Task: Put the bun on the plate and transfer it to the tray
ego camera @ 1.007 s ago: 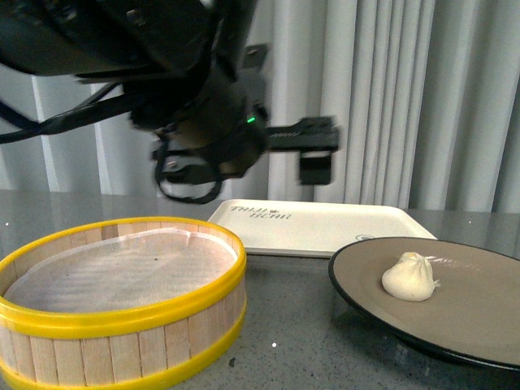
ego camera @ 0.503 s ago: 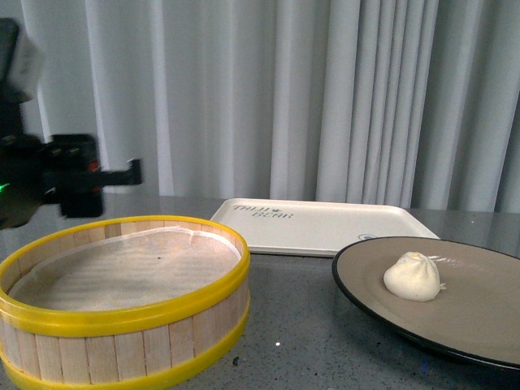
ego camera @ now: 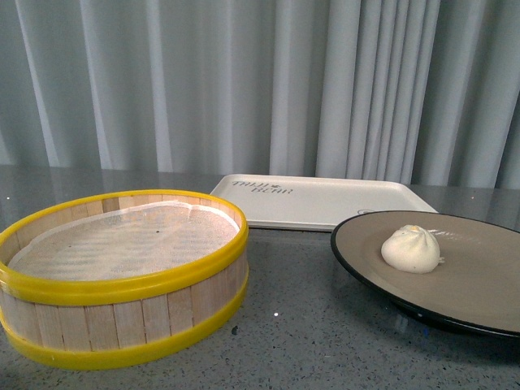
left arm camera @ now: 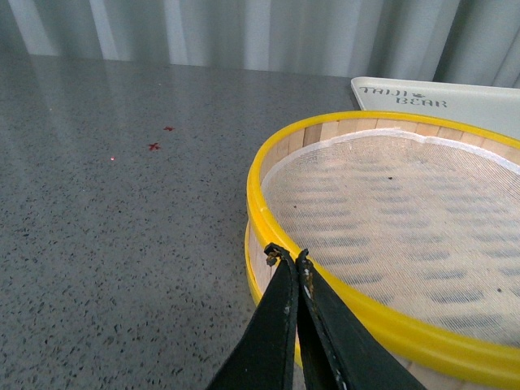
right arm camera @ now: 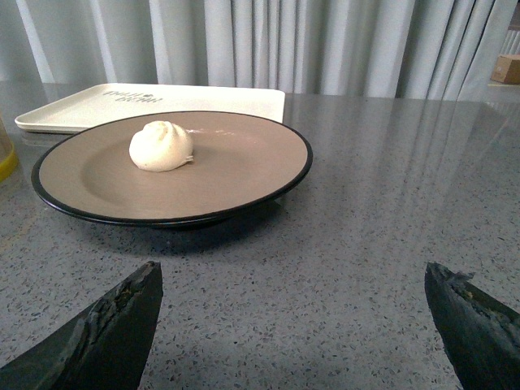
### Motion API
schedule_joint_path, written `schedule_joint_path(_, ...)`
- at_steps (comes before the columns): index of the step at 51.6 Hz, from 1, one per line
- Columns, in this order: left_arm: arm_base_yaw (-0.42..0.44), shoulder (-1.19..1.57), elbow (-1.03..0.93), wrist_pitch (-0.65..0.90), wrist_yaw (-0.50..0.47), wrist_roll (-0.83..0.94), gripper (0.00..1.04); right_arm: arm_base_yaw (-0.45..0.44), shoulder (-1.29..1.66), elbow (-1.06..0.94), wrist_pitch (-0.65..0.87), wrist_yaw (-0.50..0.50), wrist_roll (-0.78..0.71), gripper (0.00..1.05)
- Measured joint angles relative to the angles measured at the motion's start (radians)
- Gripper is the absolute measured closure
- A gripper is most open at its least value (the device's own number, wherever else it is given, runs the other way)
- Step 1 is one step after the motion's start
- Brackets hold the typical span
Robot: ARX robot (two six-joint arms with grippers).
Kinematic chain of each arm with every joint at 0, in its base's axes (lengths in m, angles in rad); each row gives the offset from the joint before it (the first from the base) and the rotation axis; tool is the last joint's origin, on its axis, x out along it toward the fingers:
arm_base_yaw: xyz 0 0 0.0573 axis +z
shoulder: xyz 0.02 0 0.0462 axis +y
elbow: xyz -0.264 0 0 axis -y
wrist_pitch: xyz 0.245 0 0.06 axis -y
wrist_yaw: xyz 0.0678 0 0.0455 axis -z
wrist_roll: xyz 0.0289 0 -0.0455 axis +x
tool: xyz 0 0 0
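The cream-white bun [ego camera: 411,249] [right arm camera: 161,145] sits on the tan, black-rimmed plate [ego camera: 487,292] [right arm camera: 244,175] at the right of the table. Behind it lies the off-white tray [ego camera: 325,207] [right arm camera: 89,104], with nothing on it. Neither arm shows in the front view. My left gripper [left arm camera: 291,257] is shut with nothing in it, its tips just over the near rim of the steamer basket. In the right wrist view my right gripper [right arm camera: 292,280] stands wide open above the bare tabletop, a short way in front of the plate.
A yellow-rimmed wooden steamer basket [ego camera: 122,284] [left arm camera: 382,325] lined with white cloth stands at the front left. The table is grey speckled stone [ego camera: 309,341]. Pale curtains [ego camera: 268,81] hang along its far side.
The left arm, which filled the upper left of the front view a second ago, has swung left and gone out of that view. Bun, plate, tray and basket have stayed put.
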Motion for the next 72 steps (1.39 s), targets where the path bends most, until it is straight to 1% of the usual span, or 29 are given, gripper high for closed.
schedule_joint_path(7, 0.023, -0.075, -0.061, -0.007, 0.032, 0.000, 1.01, 0.000, 0.000, 0.000, 0.000, 0.000, 0.000, 0.08)
schedule_joint_path(17, 0.066, -0.221, -0.150, -0.068, 0.068, 0.000, 1.01, 0.000, 0.000, 0.000, 0.000, 0.000, 0.000, 0.08)
schedule_joint_path(20, 0.117, -0.274, -0.173, -0.099, 0.139, 0.000, 1.01, 0.000, 0.000, 0.000, 0.000, 0.000, 0.000, 0.08)
schedule_joint_path(23, 0.142, -0.327, -0.192, -0.131, 0.142, 0.000, 1.01, 0.000, 0.000, 0.000, 0.000, 0.000, 0.000, 0.08)
schedule_joint_path(27, 0.147, -0.383, -0.209, -0.170, 0.144, 0.000, 1.01, 0.000, 0.000, 0.000, 0.000, 0.000, 0.000, 0.08)
schedule_joint_path(31, 0.147, -0.397, -0.243, -0.136, 0.146, 0.000, 1.01, 0.000, 0.000, 0.000, 0.000, 0.000, 0.000, 0.08)
schedule_joint_path(35, 0.147, -0.420, -0.248, -0.157, 0.148, 0.000, 1.01, 0.000, 0.000, 0.000, 0.000, 0.000, 0.000, 0.08)
schedule_joint_path(64, 0.147, -0.779, -0.249, -0.490, 0.148, 0.001, 1.01, 0.000, 0.000, 0.000, 0.000, 0.000, 0.000, 0.08)
schedule_joint_path(72, 0.147, -0.832, -0.249, -0.541, 0.148, 0.001, 1.01, 0.000, 0.000, 0.000, 0.000, 0.000, 0.000, 0.08)
